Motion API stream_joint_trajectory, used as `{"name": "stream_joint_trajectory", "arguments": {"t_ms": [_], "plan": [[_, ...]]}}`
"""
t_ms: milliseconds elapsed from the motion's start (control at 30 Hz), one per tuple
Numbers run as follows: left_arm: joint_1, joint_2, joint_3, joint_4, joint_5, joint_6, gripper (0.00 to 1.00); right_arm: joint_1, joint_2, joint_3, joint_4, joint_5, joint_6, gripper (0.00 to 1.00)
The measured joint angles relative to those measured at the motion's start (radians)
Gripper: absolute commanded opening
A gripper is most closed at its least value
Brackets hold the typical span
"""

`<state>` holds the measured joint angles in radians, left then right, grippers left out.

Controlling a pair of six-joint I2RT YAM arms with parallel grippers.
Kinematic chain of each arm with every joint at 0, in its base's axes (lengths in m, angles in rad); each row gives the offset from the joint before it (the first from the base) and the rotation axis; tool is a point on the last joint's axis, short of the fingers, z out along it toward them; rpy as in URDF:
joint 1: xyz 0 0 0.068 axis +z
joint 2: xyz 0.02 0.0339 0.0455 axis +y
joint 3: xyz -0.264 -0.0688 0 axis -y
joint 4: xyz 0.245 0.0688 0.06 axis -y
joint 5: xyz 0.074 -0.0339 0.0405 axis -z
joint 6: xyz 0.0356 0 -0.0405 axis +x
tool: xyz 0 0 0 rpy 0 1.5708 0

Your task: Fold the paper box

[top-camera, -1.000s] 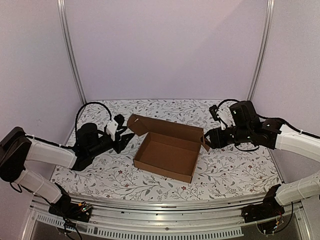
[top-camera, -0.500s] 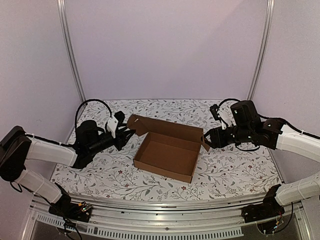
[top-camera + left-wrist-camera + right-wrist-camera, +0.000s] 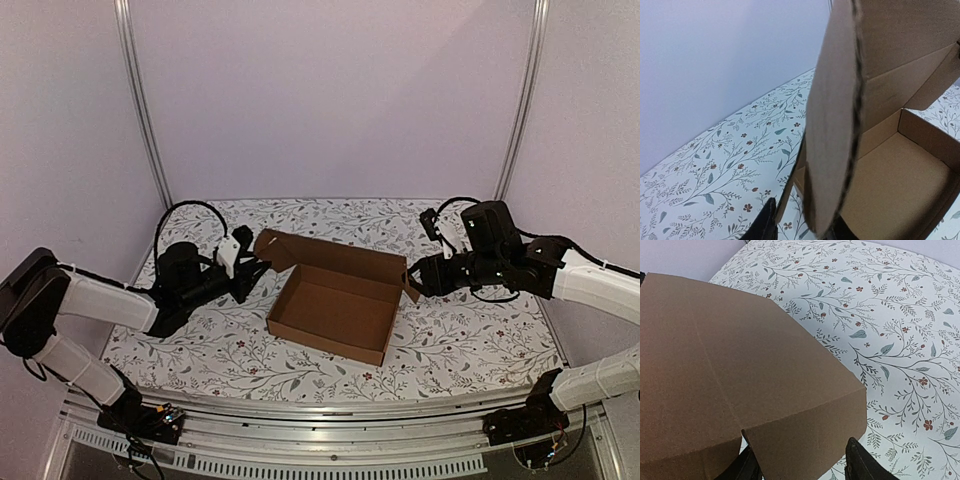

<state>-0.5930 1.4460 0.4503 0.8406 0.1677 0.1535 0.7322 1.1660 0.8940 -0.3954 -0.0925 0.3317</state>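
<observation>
The paper box sits in the middle of the top view on the flowered table, between the two arms. The left gripper is at the box's upper left corner, right at the small side flap that sticks out from the raised lid. The right gripper is at the matching flap on the lid's right end, at centre right of the frame.

In the left wrist view that flap runs edge-on up the middle of the frame, its corrugated edge facing the camera. It stands between the dark fingers at the bottom edge. The jaws are part open around it, but whether they actually pinch the cardboard cannot be told (the contact is cut off by the frame).

In the right wrist view the flap's flat face fills the left and centre. Its lower tab lies between the two fingers, which stand well apart. They do not grip it.

The box is plain brown corrugated cardboard: a shallow rectangular tray with its four walls up and its inside bare. The lid stands up from the far wall with creased flaps at both ends.
</observation>
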Motion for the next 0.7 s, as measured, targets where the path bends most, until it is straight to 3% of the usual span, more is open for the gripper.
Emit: {"name": "stream_joint_trajectory", "arguments": {"t_ms": [700], "plan": [[0.001, 0.03, 0.033, 0.022, -0.003, 0.003, 0.19, 0.0, 0.0, 0.0, 0.0, 0.0, 0.0, 0.56]]}}
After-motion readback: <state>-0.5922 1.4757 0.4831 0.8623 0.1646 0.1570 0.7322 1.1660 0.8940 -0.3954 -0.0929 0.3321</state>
